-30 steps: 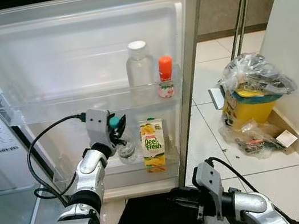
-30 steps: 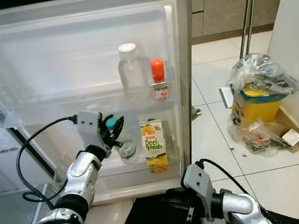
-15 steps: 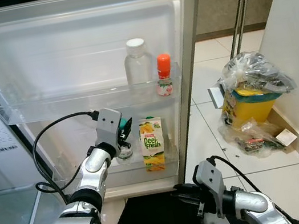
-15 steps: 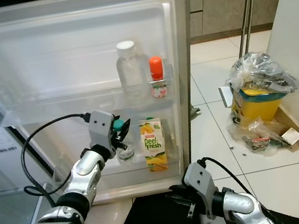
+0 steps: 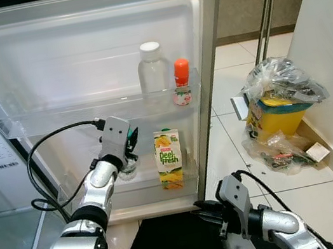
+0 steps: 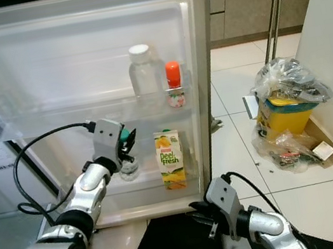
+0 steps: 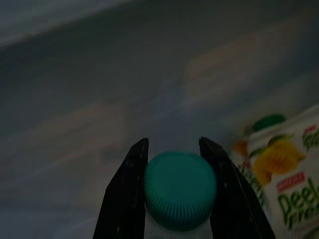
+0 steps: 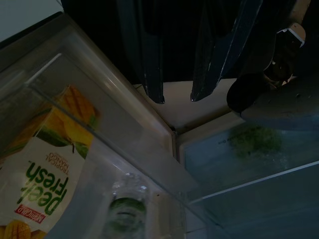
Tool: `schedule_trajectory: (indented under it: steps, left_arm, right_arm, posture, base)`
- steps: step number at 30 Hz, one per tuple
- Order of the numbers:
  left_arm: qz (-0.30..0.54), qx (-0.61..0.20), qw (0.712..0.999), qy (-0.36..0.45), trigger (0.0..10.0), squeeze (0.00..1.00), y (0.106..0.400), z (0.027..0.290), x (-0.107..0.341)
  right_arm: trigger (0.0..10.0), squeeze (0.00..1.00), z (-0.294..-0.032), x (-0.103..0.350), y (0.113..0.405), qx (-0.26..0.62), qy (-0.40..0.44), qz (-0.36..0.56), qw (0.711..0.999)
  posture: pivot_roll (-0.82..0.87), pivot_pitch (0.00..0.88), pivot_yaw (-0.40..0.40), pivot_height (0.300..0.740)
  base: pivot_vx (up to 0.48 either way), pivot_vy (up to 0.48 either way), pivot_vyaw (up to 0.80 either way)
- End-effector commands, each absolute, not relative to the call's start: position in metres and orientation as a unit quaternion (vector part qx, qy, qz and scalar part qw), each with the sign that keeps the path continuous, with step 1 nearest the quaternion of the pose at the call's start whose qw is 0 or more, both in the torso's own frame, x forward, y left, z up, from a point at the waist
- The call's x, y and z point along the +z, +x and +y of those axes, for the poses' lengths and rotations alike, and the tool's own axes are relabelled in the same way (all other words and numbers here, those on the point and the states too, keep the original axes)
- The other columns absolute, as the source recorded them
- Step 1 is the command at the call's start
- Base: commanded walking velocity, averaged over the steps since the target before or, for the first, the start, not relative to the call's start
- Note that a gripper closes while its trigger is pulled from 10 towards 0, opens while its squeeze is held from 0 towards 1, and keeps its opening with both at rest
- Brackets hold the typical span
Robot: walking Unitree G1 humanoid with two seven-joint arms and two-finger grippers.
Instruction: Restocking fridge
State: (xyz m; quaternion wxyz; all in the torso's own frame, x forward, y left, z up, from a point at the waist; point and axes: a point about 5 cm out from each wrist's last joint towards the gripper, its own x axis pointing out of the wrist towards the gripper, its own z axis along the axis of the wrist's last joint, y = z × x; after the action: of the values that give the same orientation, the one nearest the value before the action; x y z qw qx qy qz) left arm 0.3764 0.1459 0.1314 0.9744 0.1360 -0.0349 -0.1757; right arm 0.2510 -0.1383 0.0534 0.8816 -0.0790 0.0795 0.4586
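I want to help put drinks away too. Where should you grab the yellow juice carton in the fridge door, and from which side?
Grip the juice carton by its two flat side faces, above the clear door shelf rim, coming straight from the front. It stands upright, and its base shows through the shelf wall. The green-capped bottle and left gripper crowd one side, so approach carefully.

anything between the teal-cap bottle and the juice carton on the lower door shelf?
No. In the left eye view the stretch between the teal-cap bottle and juice carton is bare.
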Motion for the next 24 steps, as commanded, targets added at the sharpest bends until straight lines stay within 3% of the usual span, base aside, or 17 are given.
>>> schedule_trajectory:
  steps: [1, 17, 24]
  left_arm:
    - [-0.017, -0.15, 0.98, 0.131, 10.0, 0.0, 0.378, 0.158, 0.13]
    - [0.0, -0.16, 0.987, -0.03, 10.0, 0.0, 0.377, 0.149, 0.123]
    - [0.013, -0.175, 0.984, -0.019, 10.0, 0.0, 0.372, 0.141, 0.114]
  right_arm:
    - [10.0, 0.0, -0.136, 0.054, 0.25, 0.462, -0.077, 0.077, 0.88]
    - [10.0, 0.0, -0.136, 0.055, 0.249, 0.462, -0.076, 0.077, 0.88]
    - [10.0, 0.0, -0.136, 0.055, 0.25, 0.461, -0.077, 0.076, 0.881]
  posture:
    - [-0.17, 0.084, 0.002, 0.48]
    - [-0.17, 0.086, 0.001, 0.48]
    - [-0.17, 0.083, 0.004, 0.48]
  base:
    - [0.0, 0.0, 0.0]
    - [0.0, 0.0, 0.0]
    - [0.0, 0.0, 0.0]
